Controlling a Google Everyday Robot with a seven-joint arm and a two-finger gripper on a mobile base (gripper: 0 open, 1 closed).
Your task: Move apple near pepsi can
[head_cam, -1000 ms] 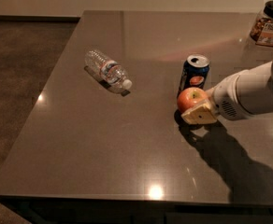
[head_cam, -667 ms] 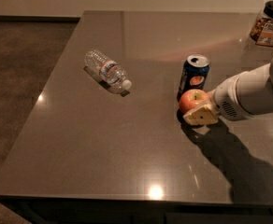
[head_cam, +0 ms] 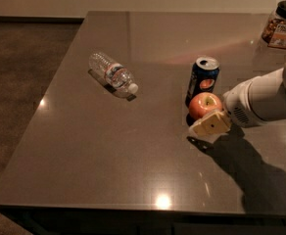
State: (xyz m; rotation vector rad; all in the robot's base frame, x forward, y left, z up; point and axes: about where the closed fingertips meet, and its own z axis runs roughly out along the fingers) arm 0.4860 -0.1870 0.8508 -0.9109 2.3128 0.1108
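Note:
The red apple [head_cam: 205,105], with a yellowish patch at its stem dimple, is right in front of the dark blue pepsi can [head_cam: 202,81], almost touching it. The can stands upright on the table, right of centre. My gripper [head_cam: 202,115] comes in from the right on a white arm and is open at the apple. Its near cream finger [head_cam: 210,124] lies against the apple's front lower side. The far finger is hidden behind the apple. The apple rests on the table.
A clear plastic water bottle [head_cam: 113,75] lies on its side left of the can. A jar with a dark lid [head_cam: 283,25] stands at the far right corner. The grey table [head_cam: 108,146] has its left and front edges in view.
The apple has shifted slightly to the right, closer under the can. The gripper and arm have barely moved. The bottle and the can have not moved.

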